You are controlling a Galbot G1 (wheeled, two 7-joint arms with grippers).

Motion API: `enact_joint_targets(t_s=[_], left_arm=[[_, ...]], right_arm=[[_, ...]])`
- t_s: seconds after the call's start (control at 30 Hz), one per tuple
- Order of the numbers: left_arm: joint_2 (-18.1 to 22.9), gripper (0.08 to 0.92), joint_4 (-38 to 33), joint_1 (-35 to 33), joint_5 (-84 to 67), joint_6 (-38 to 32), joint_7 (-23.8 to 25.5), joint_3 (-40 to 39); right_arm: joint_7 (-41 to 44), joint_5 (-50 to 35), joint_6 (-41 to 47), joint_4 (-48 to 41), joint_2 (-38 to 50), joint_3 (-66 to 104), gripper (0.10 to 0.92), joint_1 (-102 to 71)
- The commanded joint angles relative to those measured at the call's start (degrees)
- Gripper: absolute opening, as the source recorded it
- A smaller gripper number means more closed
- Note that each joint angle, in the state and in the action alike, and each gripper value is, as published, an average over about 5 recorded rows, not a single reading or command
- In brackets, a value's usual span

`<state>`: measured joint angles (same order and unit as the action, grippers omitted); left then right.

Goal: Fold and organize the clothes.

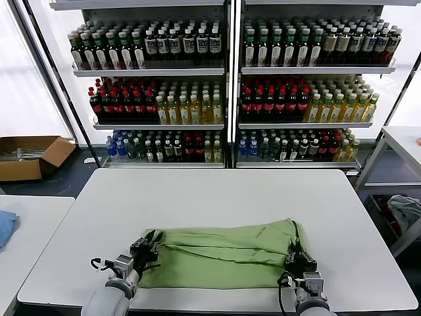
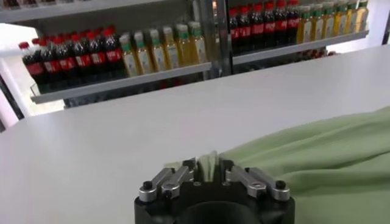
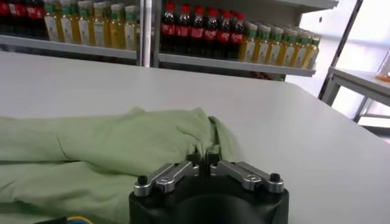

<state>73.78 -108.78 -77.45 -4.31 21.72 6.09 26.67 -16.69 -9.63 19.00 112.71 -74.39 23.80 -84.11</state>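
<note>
Green polo shirt (image 1: 220,257) folded on white table (image 1: 217,197) — stretched between both grippers. Left gripper (image 2: 207,168) pinching a fabric tuft at the left end; right gripper (image 3: 205,159) nearly closed on the right-end fold.

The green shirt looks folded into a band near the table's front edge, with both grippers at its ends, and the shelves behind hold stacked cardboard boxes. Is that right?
Not quite. The head view shows the shelves filled with bottles, not stacked boxes. The rest holds: the green shirt lies folded in a band near the front edge of the table, with the left gripper at one end and the right gripper at the other.
</note>
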Motion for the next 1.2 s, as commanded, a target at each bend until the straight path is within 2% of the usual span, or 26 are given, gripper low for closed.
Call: enact_joint_targets(t_s=[0.03,0.27,0.43,0.53,0.63,1.03,1.2], left_arm=[[0.42,0.420,-10.53,-2.96,2.30,0.87,-1.54,0.59],[3.96,0.619,-12.38,-5.31,2.11,1.68,-3.83,3.52],[6.56,0.763,-8.84,-5.13,-0.63,3.97,-5.68,4.29],[7.51,0.812,-6.39,-5.50,-3.11,5.77,-6.66,4.26],[8.23,0.821,-5.21,-5.91,-4.55,6.54,-7.12,4.20],[9.74,0.811,-0.86,-4.76,-7.70,6.96,-6.58,4.75],[9.92,0.689,-0.31,-5.17,-7.69,6.07,-5.86,4.72]], right_arm=[[0.08,-0.94,-3.79,4.88,-0.12,0.75,0.368,-0.93],[-0.64,-2.42,-5.04,15.42,0.96,3.16,0.550,-2.53],[-0.97,-2.13,-4.63,16.75,1.61,2.00,0.697,-1.76],[-0.96,-2.10,-4.44,16.71,2.17,1.79,0.776,-1.17],[-0.98,-2.34,-4.38,16.61,2.83,1.98,0.815,-0.84],[-0.82,-2.42,-4.32,16.40,3.77,1.11,0.823,-0.89],[-0.78,-2.47,-4.29,16.23,3.81,1.11,0.823,-0.65]])
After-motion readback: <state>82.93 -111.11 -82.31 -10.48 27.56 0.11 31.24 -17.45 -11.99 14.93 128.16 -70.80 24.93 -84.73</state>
